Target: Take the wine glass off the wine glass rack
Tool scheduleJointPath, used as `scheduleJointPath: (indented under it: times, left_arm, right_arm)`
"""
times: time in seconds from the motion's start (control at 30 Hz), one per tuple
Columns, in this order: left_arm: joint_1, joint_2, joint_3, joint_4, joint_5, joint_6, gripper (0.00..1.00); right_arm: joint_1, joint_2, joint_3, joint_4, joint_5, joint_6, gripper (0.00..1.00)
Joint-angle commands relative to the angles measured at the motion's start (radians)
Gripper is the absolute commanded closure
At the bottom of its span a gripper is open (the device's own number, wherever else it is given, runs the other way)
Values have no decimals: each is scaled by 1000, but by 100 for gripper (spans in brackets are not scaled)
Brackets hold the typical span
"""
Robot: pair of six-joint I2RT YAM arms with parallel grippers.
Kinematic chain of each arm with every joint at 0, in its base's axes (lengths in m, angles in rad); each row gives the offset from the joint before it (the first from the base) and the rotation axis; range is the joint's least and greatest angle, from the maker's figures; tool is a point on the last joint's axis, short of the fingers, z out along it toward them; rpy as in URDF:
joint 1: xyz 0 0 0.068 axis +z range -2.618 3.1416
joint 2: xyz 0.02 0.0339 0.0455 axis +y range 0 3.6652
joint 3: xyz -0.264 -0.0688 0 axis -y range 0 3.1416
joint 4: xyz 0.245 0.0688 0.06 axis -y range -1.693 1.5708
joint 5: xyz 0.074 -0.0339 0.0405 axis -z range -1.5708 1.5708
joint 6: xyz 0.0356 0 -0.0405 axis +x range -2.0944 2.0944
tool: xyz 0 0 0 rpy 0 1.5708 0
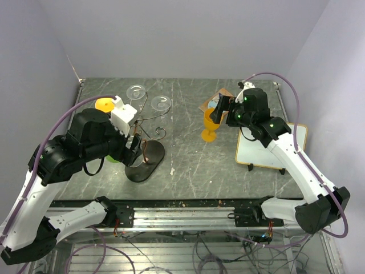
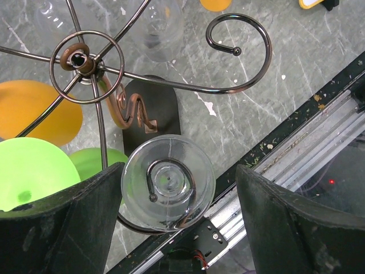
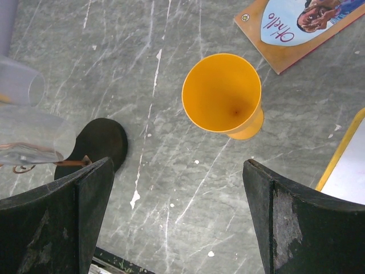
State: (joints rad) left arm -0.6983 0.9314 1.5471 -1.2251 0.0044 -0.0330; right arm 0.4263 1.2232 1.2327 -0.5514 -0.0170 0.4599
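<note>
The wine glass rack (image 1: 145, 149) stands on its dark oval base left of centre; its hub (image 2: 85, 59) and scroll arms show in the left wrist view. A clear wine glass (image 2: 168, 182) hangs upside down in a near scroll arm. My left gripper (image 2: 179, 222) is open, one finger on each side of that glass's foot, apart from it; it also shows in the top view (image 1: 134, 148). Two more clear glasses (image 1: 136, 91) hang on the far arms. My right gripper (image 3: 177, 228) is open and empty above the table near an upright orange goblet (image 3: 222, 94).
A green glass (image 2: 28, 171) and an orange glass (image 2: 40, 114) hang on the rack's left side. A wooden board with a picture on it lies behind the goblet. A white board with a yellow rim (image 1: 271, 149) lies at the right. The table's front rail (image 2: 308, 148) is close.
</note>
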Motion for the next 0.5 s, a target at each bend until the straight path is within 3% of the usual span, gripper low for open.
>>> scheduleJointPath:
  times: [0.0,0.47]
  left_arm:
    - [-3,-2,-18,-5,11,11,13]
    - [-3,6,40,-4,-24,-34,42]
  right_arm:
    - [-6,-25,-5,-2,6,0,5]
    - [-6,-45,3,-18,14,-5,5]
